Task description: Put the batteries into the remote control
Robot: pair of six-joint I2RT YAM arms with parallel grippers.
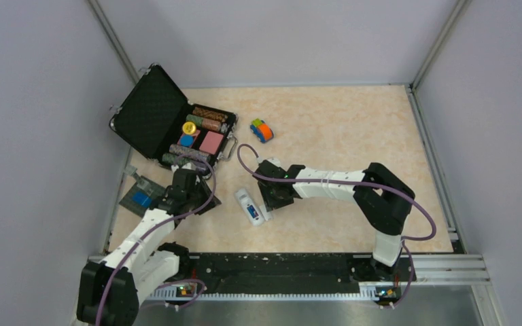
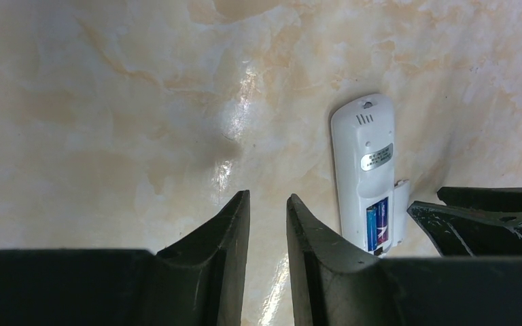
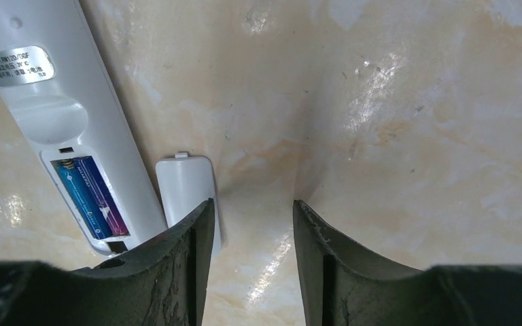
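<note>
Back-up on the marbled table (image 1: 353, 129), between the two arms and toward the near edge: the remote control (image 1: 247, 201). Battery bay open at one end, both batteries (image 3: 88, 197) side by side inside, one blue, one darker purple-blue. Fully seated or not, hard to tell: bay's end corner cut off by a finger of the right gripper (image 3: 251, 207) in that wrist's view, and by a finger of the left gripper (image 2: 268, 200) in the other. Loose white battery cover (image 3: 185, 183) flat on the table just beside the bay, its lower part hidden behind the same right finger; touching the remote or not, impossible to say. From above, only a blue fleck for the batteries, the cover barely separable from the handset. Fingers of the right gripper apart, low over bare tabletop just beside the cover, nothing between them. Fingers of the left gripper a narrow gap apart, clamped on nothing, near the remote on its left; from above, its tips lost under the wrist. Further back, an open black case (image 1: 151, 112) with striped chip stacks, and a small toy car (image 1: 262, 130). At the left edge, a clear tray (image 1: 139, 193) with something blue on it, partly hidden by the left arm
</note>
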